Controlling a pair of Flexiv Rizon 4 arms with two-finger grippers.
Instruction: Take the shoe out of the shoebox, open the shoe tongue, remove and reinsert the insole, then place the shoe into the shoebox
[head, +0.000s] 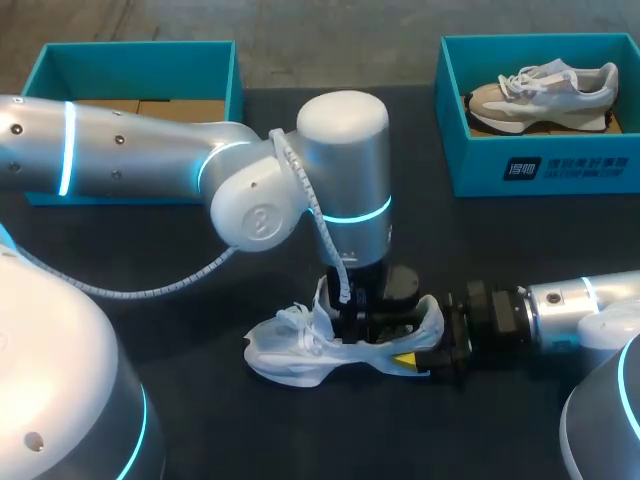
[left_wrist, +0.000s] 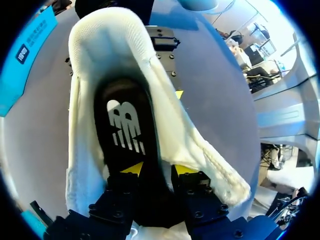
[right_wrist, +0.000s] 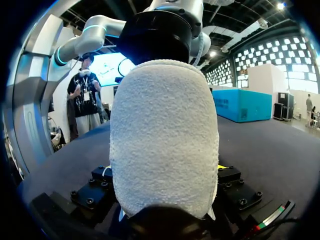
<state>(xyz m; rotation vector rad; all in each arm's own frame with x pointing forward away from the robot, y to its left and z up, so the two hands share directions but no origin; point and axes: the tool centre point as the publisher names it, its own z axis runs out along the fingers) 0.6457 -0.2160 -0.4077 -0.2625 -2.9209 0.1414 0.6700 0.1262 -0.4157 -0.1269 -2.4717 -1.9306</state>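
Left gripper (head: 350, 330), head view: lowered from above into the mouth of the white shoe (head: 290, 355), which sits on its sole on the dark worktop (head: 200, 320). The right gripper (head: 418, 340) is at the shoe's heel, one yellow tip lying along the heel's side. Left shoebox (head: 140, 65) stands well beyond the shoe on its toe side, with brown floor showing. Right shoebox (head: 480, 165) stands well beyond on the heel side and holds a second shoe (head: 540, 95). Left wrist view: left gripper (left_wrist: 159, 169) is inside the shoe's collar, part-way open, tips down at the black insole (left_wrist: 125, 125). The insole lies flat in the shoe, with no pinch on it evident. Right wrist view: right gripper (right_wrist: 165, 172) is closed wide on the shoe (right_wrist: 165, 135) at the heel, a finger block on each flank, steadying it. Step judged: insole work, with the shoe out of its box and its mouth standing open; whether removal or reseating cannot be told. Next move calls for either a firm nip on the insole's edge and a lift clear of the collar, or pressing it flat, with the heel held steady.
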